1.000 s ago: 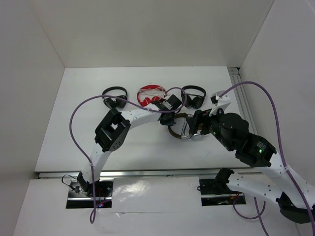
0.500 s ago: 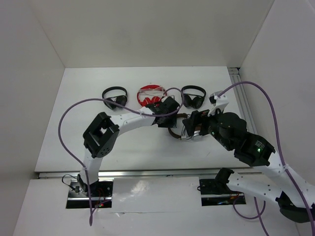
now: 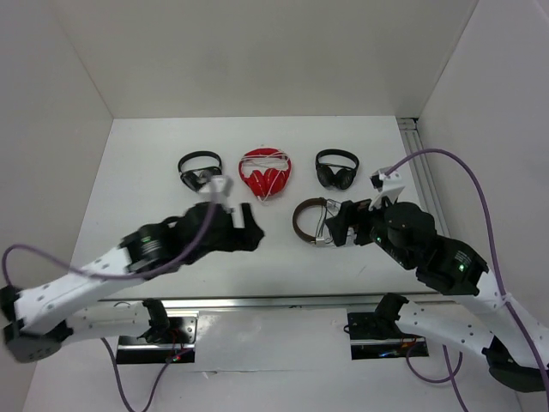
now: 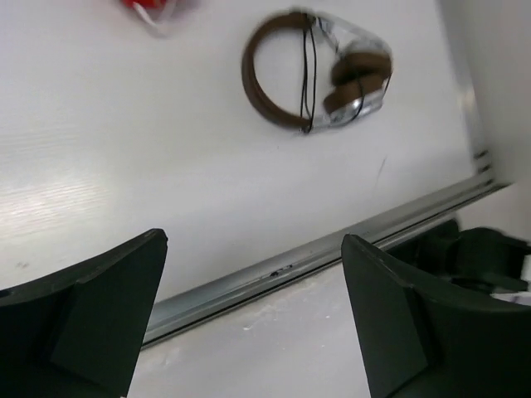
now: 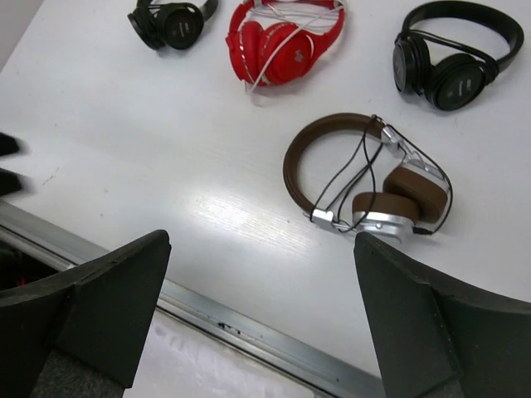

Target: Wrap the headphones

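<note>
The headphones (image 3: 298, 220), with brown band and silver-and-brown ear cups, lie flat on the white table right of centre. Their thin black cable (image 5: 352, 174) is looped across the band, close to the cups. My left gripper (image 3: 244, 235) hovers to their left, open and empty. In its wrist view the headphones (image 4: 362, 65) lie far ahead of the left gripper (image 4: 253, 240). My right gripper (image 3: 344, 226) is above their near right side, hiding the cups from the top camera; it is open and empty. The right wrist view shows the headphones (image 5: 415, 184) beyond the right gripper (image 5: 261, 239).
A red pair with white cord (image 3: 266, 172) lies at the back middle, with a small black pair (image 3: 199, 170) to its left and another (image 3: 336, 167) to its right. A metal rail (image 3: 257, 302) runs along the table's near edge.
The left arm has drawn back from the headphones to the left and towards the near edge, its jaws opening wide. The right gripper has opened fully and moved slightly towards the near edge. The headphones lie free.
</note>
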Motion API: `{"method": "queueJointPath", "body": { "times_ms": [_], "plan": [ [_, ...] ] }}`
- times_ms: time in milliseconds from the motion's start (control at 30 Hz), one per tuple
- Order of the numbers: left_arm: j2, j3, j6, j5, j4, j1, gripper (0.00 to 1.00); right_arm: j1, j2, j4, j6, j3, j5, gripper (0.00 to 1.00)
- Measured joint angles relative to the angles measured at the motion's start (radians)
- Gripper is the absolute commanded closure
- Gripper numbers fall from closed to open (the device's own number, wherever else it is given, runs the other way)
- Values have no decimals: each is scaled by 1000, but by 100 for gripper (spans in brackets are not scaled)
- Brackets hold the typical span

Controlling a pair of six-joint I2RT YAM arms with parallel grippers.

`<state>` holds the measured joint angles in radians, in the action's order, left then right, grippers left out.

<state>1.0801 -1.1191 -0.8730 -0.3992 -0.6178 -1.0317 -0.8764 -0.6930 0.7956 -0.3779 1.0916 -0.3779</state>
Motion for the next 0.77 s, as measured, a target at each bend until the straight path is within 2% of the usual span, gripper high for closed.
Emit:
{"method": "queueJointPath", "body": {
  "times_ms": [133, 267, 467, 767],
  "plan": [
    [-432, 43, -45, -110, -203, 4, 1, 0, 56, 83, -20, 35, 5, 1],
    [-687, 1, -85, -167, -406, 5, 1, 0, 143, 156, -46, 63, 6, 0],
    [-749, -8, -143, -188, -626, 5, 1, 0, 262, 252, -83, 71, -6, 0],
    [-755, -8, -155, -188, -682, 5, 1, 0, 299, 309, -126, 47, -16, 0]
  ]
}}
